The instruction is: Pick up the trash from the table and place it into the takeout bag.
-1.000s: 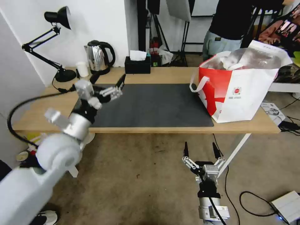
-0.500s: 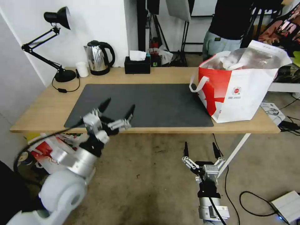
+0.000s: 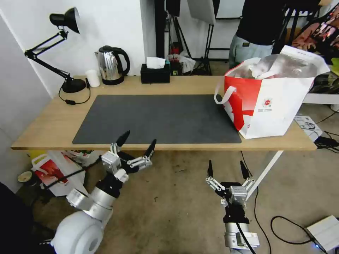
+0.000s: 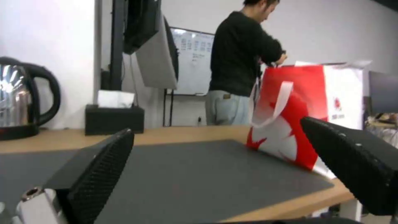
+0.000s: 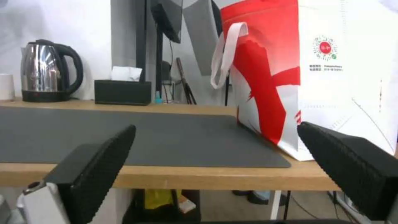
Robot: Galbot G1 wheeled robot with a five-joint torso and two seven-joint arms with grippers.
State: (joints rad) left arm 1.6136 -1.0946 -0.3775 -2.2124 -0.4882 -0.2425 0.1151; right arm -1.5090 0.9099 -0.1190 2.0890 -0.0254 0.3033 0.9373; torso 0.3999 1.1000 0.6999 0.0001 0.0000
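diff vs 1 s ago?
The left gripper has pulled back from over the far left of the dark mat and dropped to the table's near edge, fingers open and empty throughout. The right gripper, open below the table edge, the takeout bag and the kettle have not moved.

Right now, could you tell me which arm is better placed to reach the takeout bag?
Probably the right: the right gripper hangs open below the table edge, nearer the takeout bag; the open left gripper sits farther away.
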